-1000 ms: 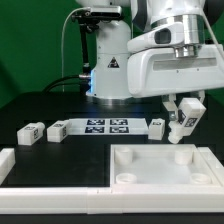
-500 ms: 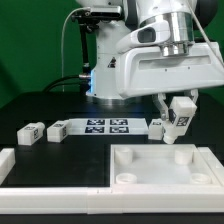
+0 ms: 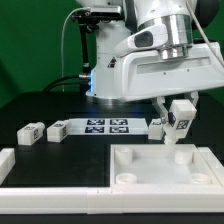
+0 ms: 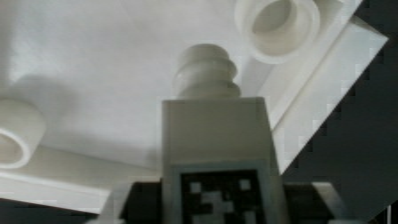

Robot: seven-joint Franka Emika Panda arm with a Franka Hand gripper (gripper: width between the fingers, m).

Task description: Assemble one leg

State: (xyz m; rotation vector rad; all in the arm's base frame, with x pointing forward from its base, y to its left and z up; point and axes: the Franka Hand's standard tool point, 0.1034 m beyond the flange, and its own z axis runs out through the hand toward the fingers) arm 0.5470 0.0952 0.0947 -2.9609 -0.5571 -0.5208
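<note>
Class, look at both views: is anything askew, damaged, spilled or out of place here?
Only one thing: the small white plastic leg with a black-and-white tag, clamped in the gripper, hangs slightly tilted over the large white panel, not yet in a round corner socket. No damage shows.

Arm hunched forward, tool (image 3: 180,109) tilted downward, tight on the leg (image 3: 178,122).

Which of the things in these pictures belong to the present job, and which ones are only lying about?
In the job: the leg held in the claw; the white panel, with a corner socket.
Lying about: three spare legs at the exterior view's left; a fourth spare leg beside the marker board.
</note>
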